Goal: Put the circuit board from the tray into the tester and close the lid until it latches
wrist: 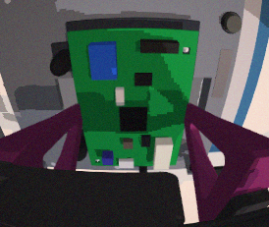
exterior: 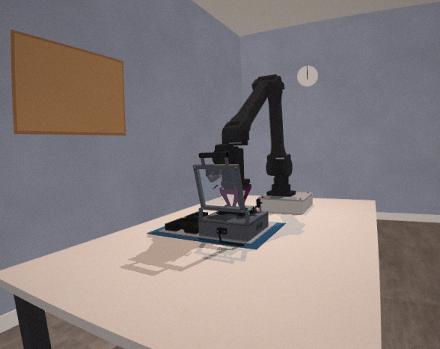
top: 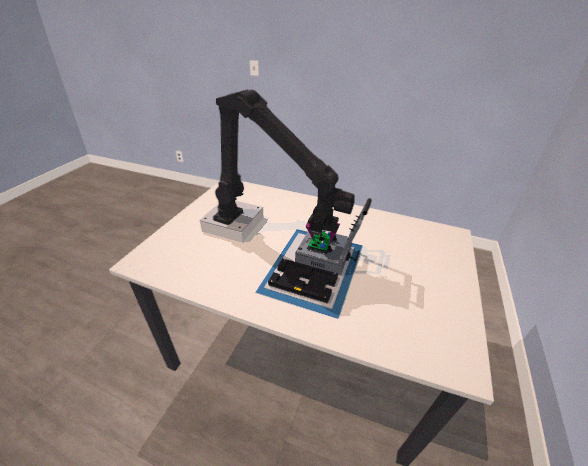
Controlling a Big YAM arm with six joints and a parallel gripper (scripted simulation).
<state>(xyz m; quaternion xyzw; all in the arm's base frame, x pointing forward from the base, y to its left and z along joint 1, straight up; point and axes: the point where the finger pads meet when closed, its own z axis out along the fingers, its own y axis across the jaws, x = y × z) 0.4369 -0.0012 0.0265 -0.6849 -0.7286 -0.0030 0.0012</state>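
My gripper (top: 321, 237) (exterior: 233, 205) (wrist: 133, 111) is shut on the green circuit board (top: 318, 244) (wrist: 133, 99), its magenta fingers at both long edges. The board is face up over the tester (top: 318, 261) (exterior: 227, 230). Its white connector end is at the bottom of the wrist view, by a small black post (wrist: 143, 169). Another black post (wrist: 60, 63) stands left of the board, with no gap to be seen. I cannot tell whether the board lies flat; the pins are hidden. The lid (exterior: 198, 187) stands open. The latch hook (exterior: 258, 203) stands on the robot's side.
The black two-pocket tray (top: 298, 289) (exterior: 182, 225) stands beside the tester on the blue-edged mat (top: 338, 309) (exterior: 256, 246). The lid's black handle (top: 367, 205) (exterior: 213, 154) rises close beside the wrist. A cable (exterior: 219, 236) leaves the tester's hinge side.
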